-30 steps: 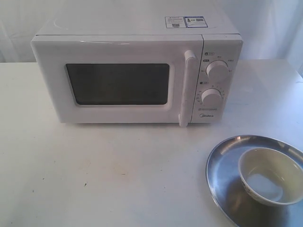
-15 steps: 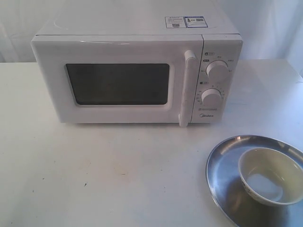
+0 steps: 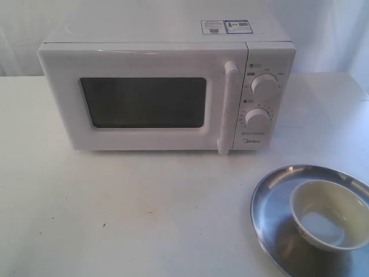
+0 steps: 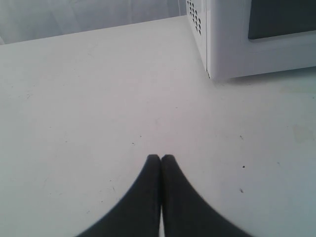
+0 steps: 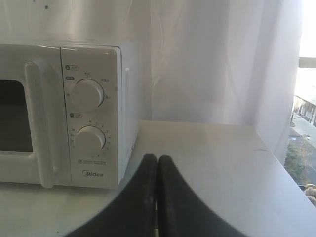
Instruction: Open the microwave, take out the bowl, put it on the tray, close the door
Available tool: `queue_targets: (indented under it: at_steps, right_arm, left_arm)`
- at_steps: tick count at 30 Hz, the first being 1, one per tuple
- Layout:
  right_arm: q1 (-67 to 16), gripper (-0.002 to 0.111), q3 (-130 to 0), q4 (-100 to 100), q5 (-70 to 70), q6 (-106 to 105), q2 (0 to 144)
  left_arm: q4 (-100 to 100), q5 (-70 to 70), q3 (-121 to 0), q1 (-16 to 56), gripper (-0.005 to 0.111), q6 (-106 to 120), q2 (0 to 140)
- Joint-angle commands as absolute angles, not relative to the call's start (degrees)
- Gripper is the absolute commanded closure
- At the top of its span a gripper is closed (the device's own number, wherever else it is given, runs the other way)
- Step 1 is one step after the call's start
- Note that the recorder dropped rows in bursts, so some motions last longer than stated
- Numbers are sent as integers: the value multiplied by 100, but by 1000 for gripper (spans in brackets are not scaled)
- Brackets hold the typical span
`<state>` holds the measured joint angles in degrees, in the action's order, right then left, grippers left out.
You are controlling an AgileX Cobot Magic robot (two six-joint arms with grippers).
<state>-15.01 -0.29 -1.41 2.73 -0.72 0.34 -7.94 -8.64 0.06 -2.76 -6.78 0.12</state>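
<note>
Microwave (image 3: 167, 86) at the back of the white table (image 3: 115, 213), squarely facing front. Door (image 3: 144, 104) shut flush against the body, dark window in the middle, upright bar handle (image 3: 228, 107) at its right edge. On the panel just right of the handle, upper dial (image 3: 264, 85) directly over lower dial (image 3: 257, 118), brand name printed beneath. Sticker (image 3: 226, 26) on top, toward the front right.

Down at the near right corner of the exterior view: tray (image 3: 271, 196), round and shiny, partly cut off by the frame edge. Bowl (image 3: 328, 214) sitting upright on the metal inside it, toward the right side, faint dark pattern on the outer wall. Both well apart from the microwave, bare tabletop between.

Over to the left wrist view: left gripper (image 4: 161, 158) with fingertips pressed together, clamped on nothing, over bare table near the microwave's left front corner. And the right wrist view: right gripper (image 5: 156, 157) likewise closed up, tips touching, empty, aimed at the stretch of table just beside the dial panel.
</note>
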Motion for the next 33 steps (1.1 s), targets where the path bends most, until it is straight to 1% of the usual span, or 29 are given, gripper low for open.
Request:
queue_targets:
  at_steps: [1, 8, 33]
  right_arm:
    - [-1488, 108, 0, -161, 276, -195, 0]
    - [-1488, 108, 0, -161, 772, -194, 0]
    - [-1488, 108, 0, -161, 770, -138, 0]
  left_arm:
    - [-773, -854, 0, -271, 107, -715, 0]
    - [-773, -854, 0, -271, 107, -715, 0]
    - [-773, -854, 0, -271, 107, -715, 0]
